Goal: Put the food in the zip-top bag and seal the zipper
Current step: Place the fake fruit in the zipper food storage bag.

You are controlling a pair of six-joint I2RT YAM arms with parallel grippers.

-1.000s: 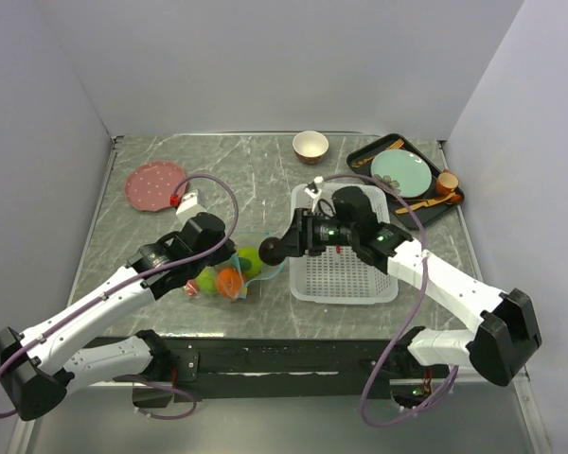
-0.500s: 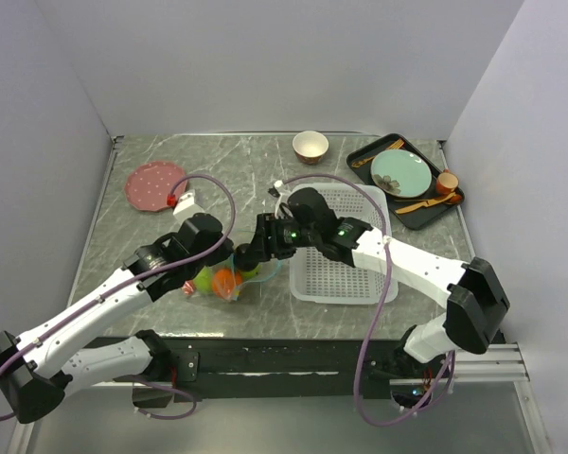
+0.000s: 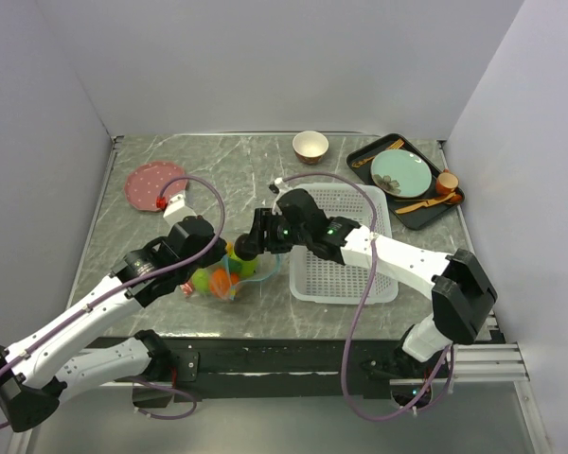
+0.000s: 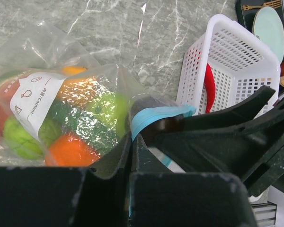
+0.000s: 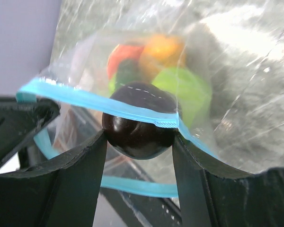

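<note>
Grey marble tabletop (image 3: 246, 170) beneath bag (image 3: 208, 286); pale walls (image 3: 265, 66)

Robot lab cell, not a home. Marble-look bench (image 3: 256, 165) boxed by plain white panels (image 3: 265, 57) at 9, 12, 3 o'clock. Left arm (image 3: 95, 307) and right arm (image 3: 407, 265) bolted to black rail (image 3: 275, 364) at 6. Props only: toy food (image 4: 71, 149) in zip-top bag (image 4: 38, 42), tableware tray (image 3: 426, 216) at 1.

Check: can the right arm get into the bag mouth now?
Probably yes: the left gripper pinches the zipper, holding the zip-top bag open, and the dark brown piece in the right gripper sits between the strips.
</note>
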